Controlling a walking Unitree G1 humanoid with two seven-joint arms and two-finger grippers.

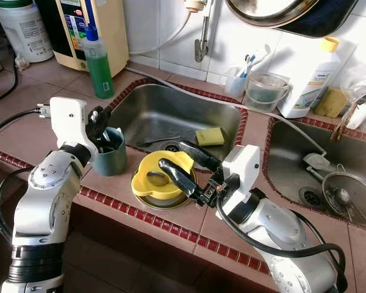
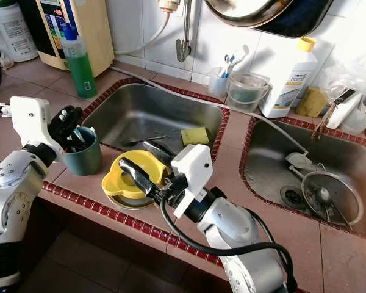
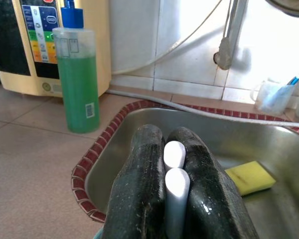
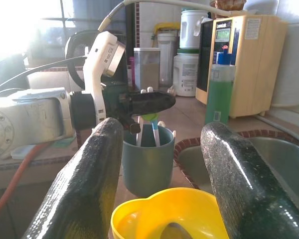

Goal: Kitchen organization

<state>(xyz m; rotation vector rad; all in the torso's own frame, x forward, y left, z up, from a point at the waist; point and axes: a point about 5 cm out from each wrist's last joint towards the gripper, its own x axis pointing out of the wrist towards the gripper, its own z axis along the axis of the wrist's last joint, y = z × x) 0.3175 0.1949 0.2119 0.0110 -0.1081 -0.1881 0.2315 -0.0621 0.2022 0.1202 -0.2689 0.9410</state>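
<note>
At the left of the bench, the left tool (image 1: 99, 125) is clenched on white utensil handles (image 3: 175, 169) over the teal cup (image 1: 111, 154). They should be lifted straight up out of the cup. The right tool (image 1: 182, 165) is spread across the yellow bowl (image 1: 159, 177).

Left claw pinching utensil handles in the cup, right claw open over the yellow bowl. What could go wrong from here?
1. The left claw is shut on white handles standing in the teal cup; a skewed lift might tip the cup.
2. The yellow bowl sits near the counter's front edge; the open right claw could nudge it off.
</note>
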